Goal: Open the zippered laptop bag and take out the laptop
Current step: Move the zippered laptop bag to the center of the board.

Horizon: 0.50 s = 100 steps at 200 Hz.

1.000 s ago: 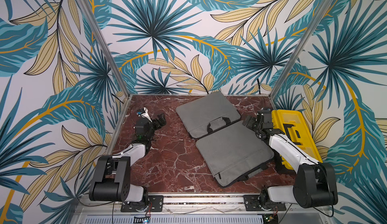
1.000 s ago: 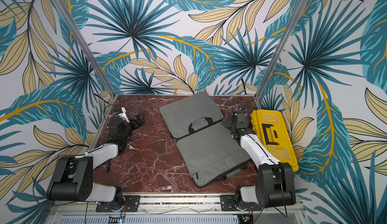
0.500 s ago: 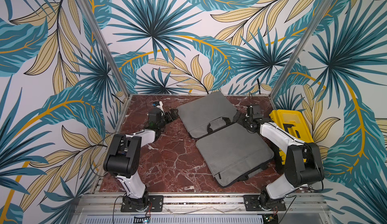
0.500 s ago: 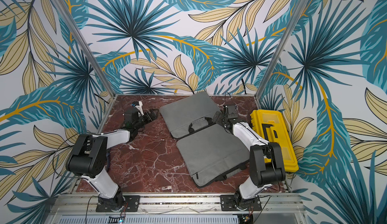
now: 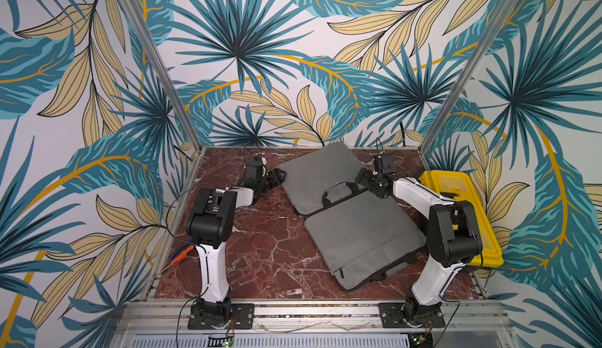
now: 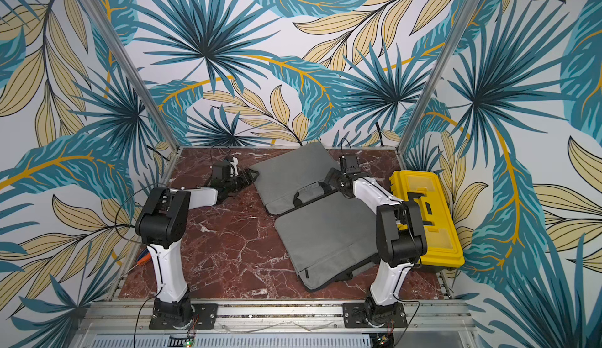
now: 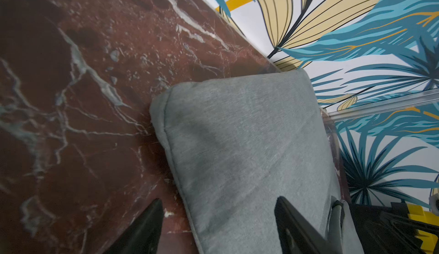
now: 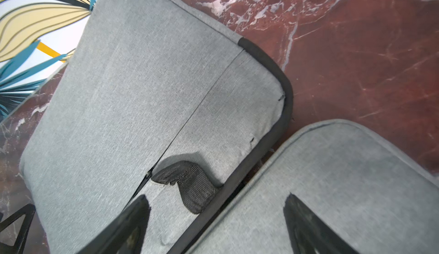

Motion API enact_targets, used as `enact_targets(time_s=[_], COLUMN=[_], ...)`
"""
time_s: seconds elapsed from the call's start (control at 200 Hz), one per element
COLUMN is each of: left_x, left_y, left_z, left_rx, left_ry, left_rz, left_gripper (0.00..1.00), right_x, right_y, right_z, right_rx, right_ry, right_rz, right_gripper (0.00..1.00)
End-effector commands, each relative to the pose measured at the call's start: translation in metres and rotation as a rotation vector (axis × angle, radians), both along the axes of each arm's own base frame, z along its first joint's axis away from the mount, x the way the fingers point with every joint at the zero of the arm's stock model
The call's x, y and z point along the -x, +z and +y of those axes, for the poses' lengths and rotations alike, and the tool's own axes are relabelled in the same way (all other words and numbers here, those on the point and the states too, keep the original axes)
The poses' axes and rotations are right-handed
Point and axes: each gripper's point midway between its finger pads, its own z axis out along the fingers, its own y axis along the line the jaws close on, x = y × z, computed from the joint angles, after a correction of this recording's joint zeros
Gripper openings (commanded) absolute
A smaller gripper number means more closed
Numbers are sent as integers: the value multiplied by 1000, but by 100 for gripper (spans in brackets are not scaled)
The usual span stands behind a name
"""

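Note:
Two grey fabric bags lie edge to edge on the marble table. The rear laptop bag (image 5: 319, 170) (image 6: 290, 173) has black trim and a black handle (image 8: 190, 183); a zipper line runs across it to a pull (image 8: 148, 175). The front bag (image 5: 361, 235) has a zipped pocket. My left gripper (image 5: 277, 177) (image 7: 217, 199) is open and straddles the rear bag's left edge, one finger over marble and one over fabric. My right gripper (image 5: 362, 177) (image 8: 217, 195) is open above the seam between the bags, beside the handle. No laptop is in view.
A yellow toolbox (image 5: 456, 206) stands along the right edge, close behind the right arm. An orange and blue tool (image 5: 182, 253) lies at the left edge. The rear bag's far corner touches the back wall (image 7: 356, 50).
Both arms have swung in from the table's sides to the two ends of the rear bag. Both sets of jaws have narrowed a little.

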Motion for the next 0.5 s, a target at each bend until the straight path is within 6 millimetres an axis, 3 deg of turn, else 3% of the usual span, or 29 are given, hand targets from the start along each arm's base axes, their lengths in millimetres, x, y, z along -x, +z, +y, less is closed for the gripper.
enact_targets(time_s=[0.0, 0.33, 0.496], left_x=[-6, -7, -7], left_y=[2, -14, -17], left_z=[-6, -17, -20], left_rx=[6, 25, 50], left_ry=[-7, -18, -21], left_rz=[24, 70, 86], left_gripper=[73, 60, 34], right_x=[-1, -10, -17], right_y=[-8, -24, -29], right_z=[7, 19, 28], right_rx=[-13, -36, -43], right_ry=[8, 44, 75], right_rz=[31, 44, 49], right_gripper=[88, 80, 78])
